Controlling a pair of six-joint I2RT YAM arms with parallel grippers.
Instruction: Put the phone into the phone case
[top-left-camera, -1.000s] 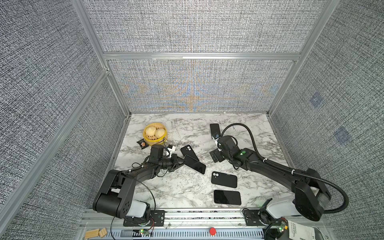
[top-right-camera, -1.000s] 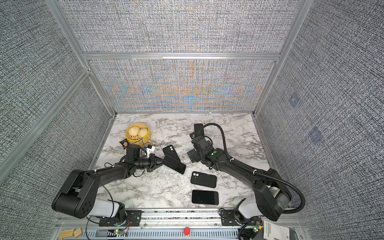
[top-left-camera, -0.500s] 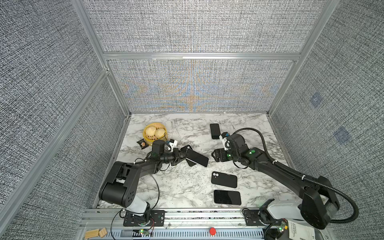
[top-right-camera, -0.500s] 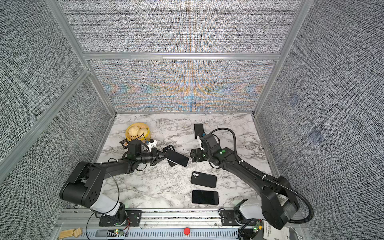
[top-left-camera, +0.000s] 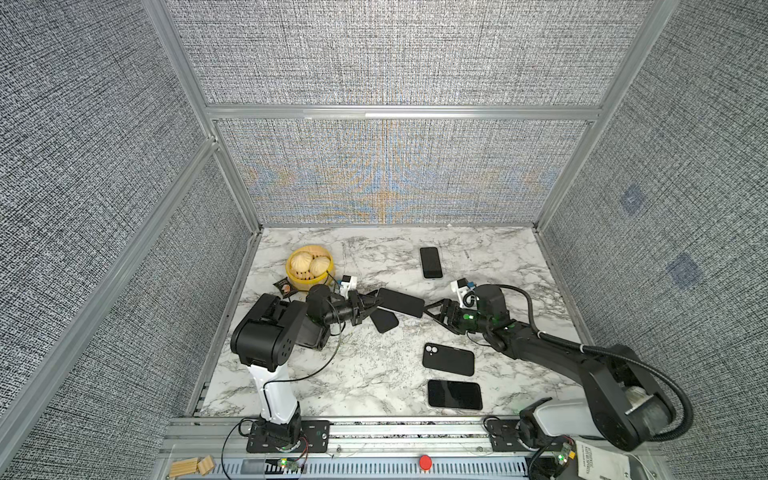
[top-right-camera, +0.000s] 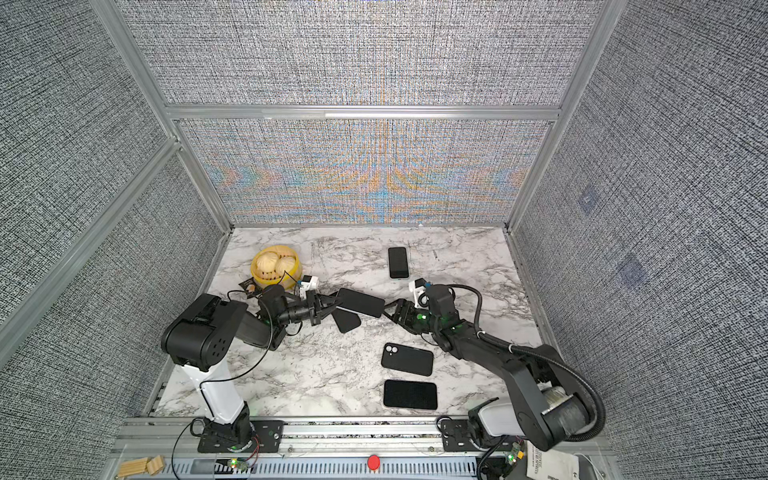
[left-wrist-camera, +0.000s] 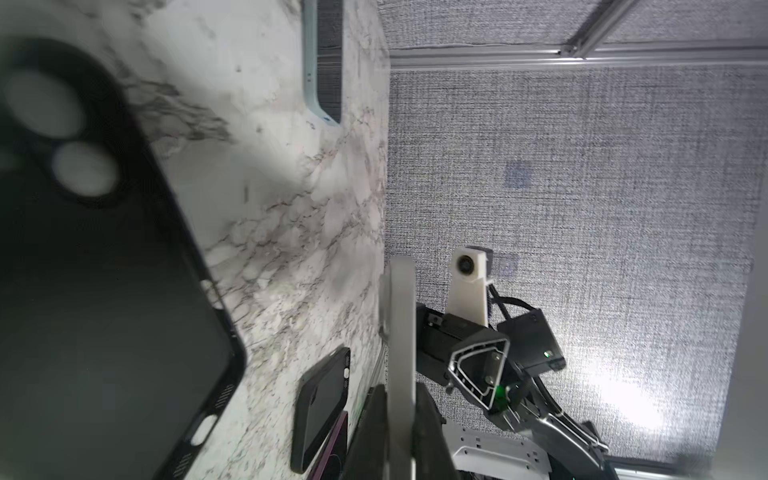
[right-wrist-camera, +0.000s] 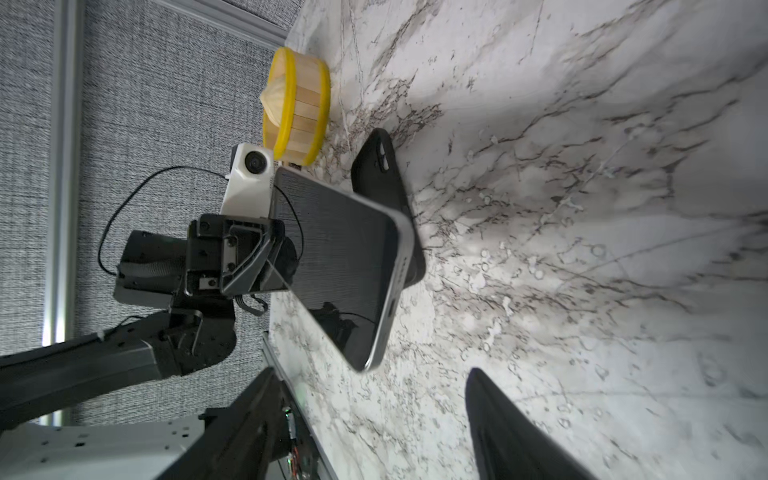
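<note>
Grey woven walls close in a marble tabletop, and the phone is lifted clear of it near the middle, roughly level, screen up. The left pincer is clamped on one short end only, so most of the phone hangs out unsupported. The right pincer faces it from the other side with its jaws spread wide. In the right wrist view the phone's free end sits about level with the fingertips, not yet gripped.

This looks like a hand-over, and that is where the risk lies. If the left pincer lets go before the right one has closed firmly, the phone falls onto the black case lying partly beneath it, or onto the marble. A close on the slick glass near a corner could twist the phone or squeeze it out. The two pincers also point at each other and could bump.

A second case, a dark slab, another phone and a yellow steamer basket lie apart from this.
</note>
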